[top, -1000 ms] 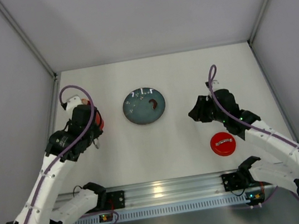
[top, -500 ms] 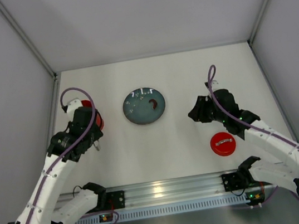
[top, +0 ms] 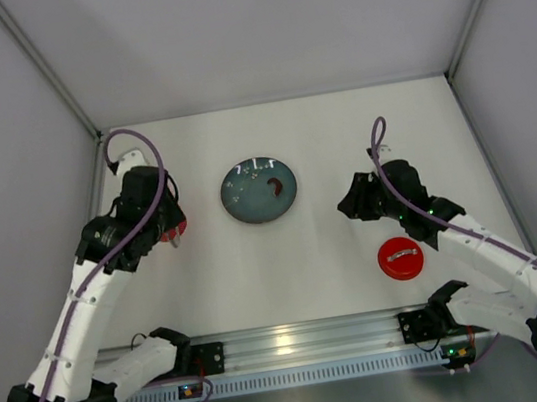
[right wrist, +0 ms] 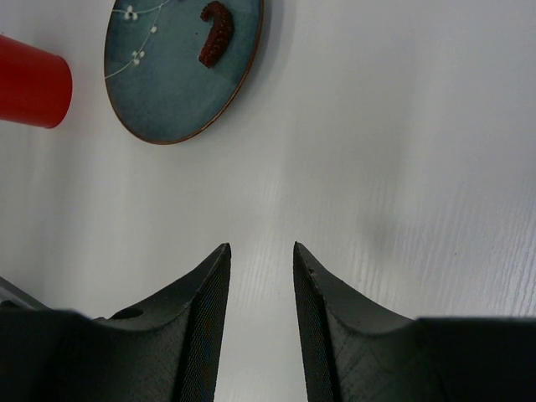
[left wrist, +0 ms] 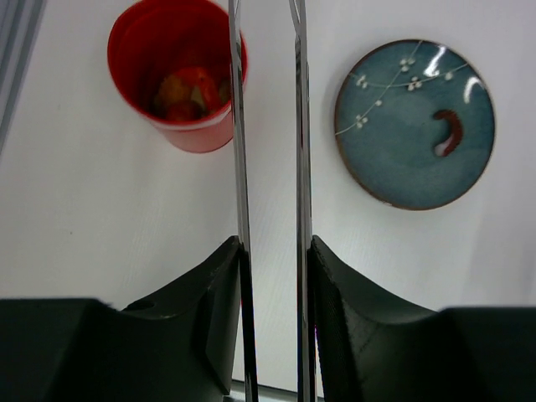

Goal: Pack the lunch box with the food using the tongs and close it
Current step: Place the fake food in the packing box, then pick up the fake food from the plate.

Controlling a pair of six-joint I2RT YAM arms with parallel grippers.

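My left gripper (left wrist: 272,243) is shut on the tongs (left wrist: 241,151). Their two slim silver arms run up between the jaws, slightly apart, and nothing shows between them. Their tips are out of view past the top edge. The lunch box (left wrist: 180,79), an open red tub, stands to the left of the tongs with several pieces of food (left wrist: 186,90) inside. One curved red-brown sausage bit (left wrist: 448,132) lies on the blue-grey plate (left wrist: 394,142). In the top view my left gripper (top: 166,226) covers most of the lunch box (top: 174,218). My right gripper (right wrist: 261,247) is open and empty above bare table.
The flat red lid (top: 399,258) with its grey strip lies at the near right, close under the right arm. The plate (top: 249,204) sits at mid-table between the arms. Grey walls close in the table on the left, back and right. A metal rail runs along the near edge.
My left arm has swung toward the back left, carrying the tongs over the lunch box. The right arm has not moved.
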